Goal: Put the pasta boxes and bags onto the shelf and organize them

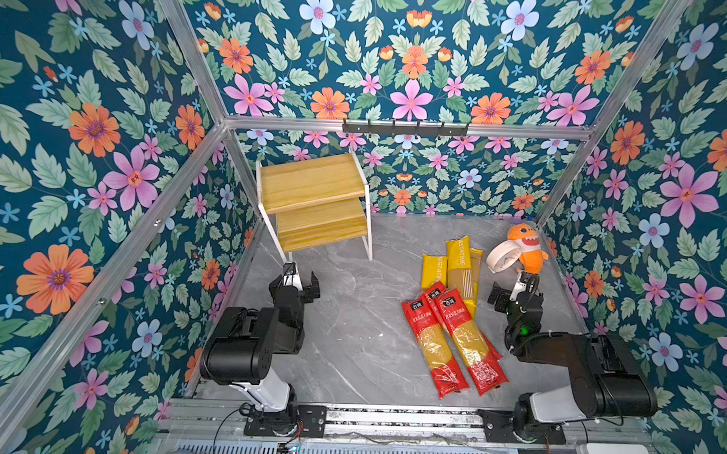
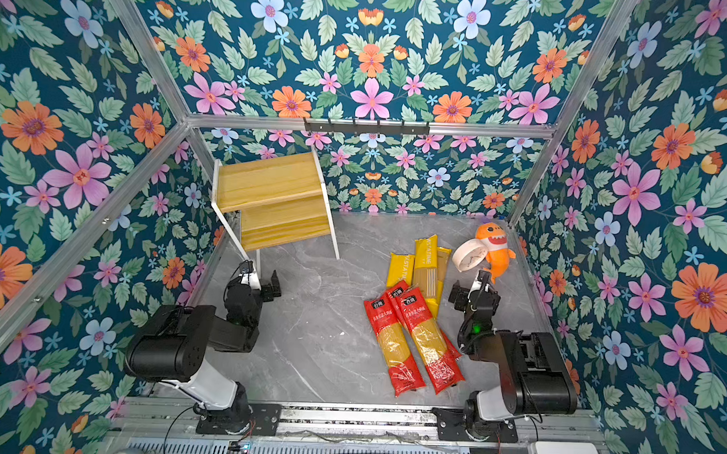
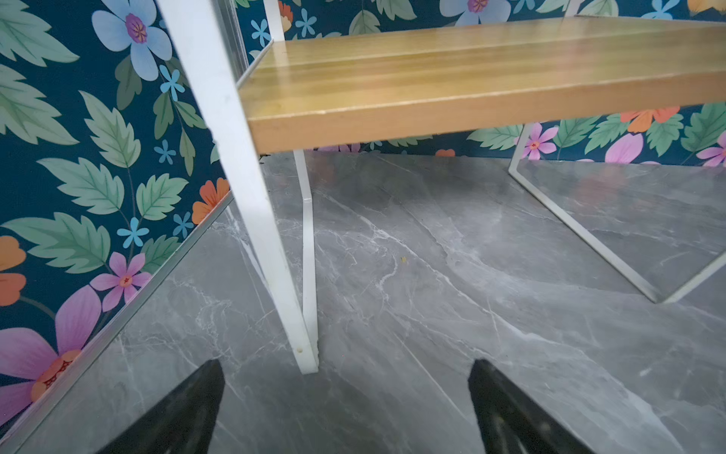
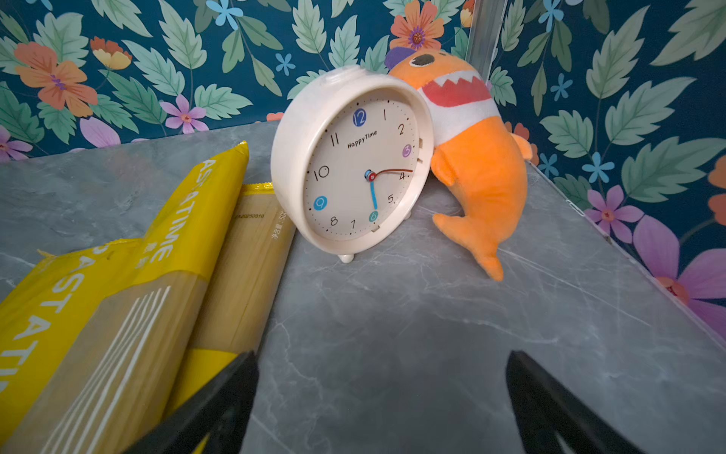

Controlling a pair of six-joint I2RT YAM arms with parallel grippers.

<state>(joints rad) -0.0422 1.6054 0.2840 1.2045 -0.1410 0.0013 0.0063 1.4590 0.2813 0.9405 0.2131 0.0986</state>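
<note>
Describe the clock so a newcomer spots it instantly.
Start at the grey table's far right corner, where an orange shark sits. The clock touches it, just right of the yellow packs. It's the only round, cream thing there.

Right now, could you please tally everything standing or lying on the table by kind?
Red pasta packs: 3
Yellow pasta packs: 3
Shelf: 1
Clock: 1
Plush shark: 1
Total: 9

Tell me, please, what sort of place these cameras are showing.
Probably a mock-up robot test cell, not a real kitchen: floral wallpaper on aluminium framing, a left arm and right arm bolted to a front rail, and a shelf and pasta packs staged on the marble-look tabletop.
</note>
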